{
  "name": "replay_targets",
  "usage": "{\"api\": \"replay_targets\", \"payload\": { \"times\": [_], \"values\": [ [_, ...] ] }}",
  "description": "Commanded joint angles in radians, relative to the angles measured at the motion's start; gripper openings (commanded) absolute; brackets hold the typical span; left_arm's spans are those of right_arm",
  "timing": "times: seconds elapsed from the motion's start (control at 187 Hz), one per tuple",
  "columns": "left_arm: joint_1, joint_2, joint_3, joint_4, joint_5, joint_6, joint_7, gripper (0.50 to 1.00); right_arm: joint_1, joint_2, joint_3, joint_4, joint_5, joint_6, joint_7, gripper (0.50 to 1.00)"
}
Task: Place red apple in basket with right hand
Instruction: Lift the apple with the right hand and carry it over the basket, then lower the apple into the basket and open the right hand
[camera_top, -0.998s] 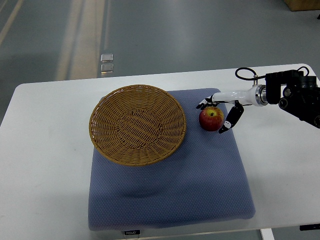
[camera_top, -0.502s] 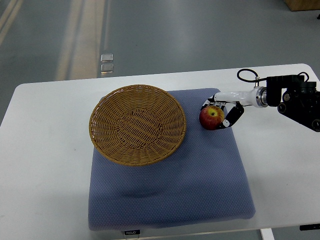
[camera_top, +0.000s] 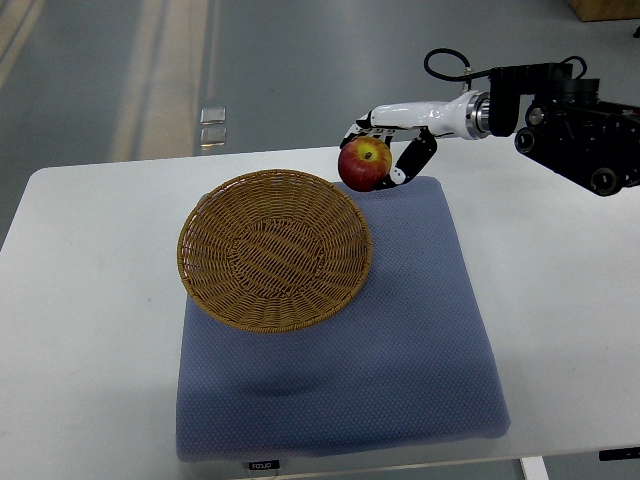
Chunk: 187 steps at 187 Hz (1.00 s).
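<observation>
Above blue mat (camera_top: 400, 330), right hand (camera_top: 392, 145) grips red apple (camera_top: 364, 164) beside basket (camera_top: 274, 249).

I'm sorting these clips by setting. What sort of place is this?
Probably a lab or workshop test station, not a home: a plain white table on a smooth grey floor with painted lines, and a staged setup of a blue mat, a wicker basket and one apple.

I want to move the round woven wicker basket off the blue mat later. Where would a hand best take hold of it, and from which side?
Probably the rim of the round woven wicker basket. The basket is shallow and wide, too broad to span, so a hand should pinch its raised flared edge. Its left edge overhangs the blue mat above the white table, leaving room from the left. The right hand is holding the red apple.
</observation>
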Motion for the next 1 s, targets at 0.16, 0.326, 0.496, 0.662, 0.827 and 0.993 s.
{"api": "replay_targets", "payload": {
  "times": [0.16,0.326,0.496,0.662,0.827,0.993],
  "values": [
    [0.0,0.0,-0.002,0.0,0.0,-0.001,0.0,1.0,0.009,0.203,-0.03,-0.016,-0.021,-0.003,-0.005,0.603],
    [0.0,0.0,-0.003,0.0,0.0,0.0,0.0,1.0,0.006,0.32,-0.074,-0.099,-0.038,-0.01,-0.006,0.611],
    [0.0,0.0,-0.003,0.0,0.0,0.0,0.0,1.0,-0.001,0.32,-0.097,-0.143,-0.038,-0.013,-0.008,0.627],
    [0.0,0.0,-0.002,-0.002,0.0,0.0,0.0,1.0,-0.026,0.32,-0.154,-0.158,-0.038,-0.056,-0.011,0.821],
    [0.0,0.0,0.0,-0.002,0.0,-0.001,0.0,1.0,-0.024,0.32,-0.155,-0.157,-0.035,-0.055,-0.011,0.917],
    [-0.003,0.0,0.0,-0.002,0.0,-0.001,0.0,1.0,-0.011,0.32,-0.14,-0.152,-0.015,-0.036,-0.002,0.919]
  ]
}}
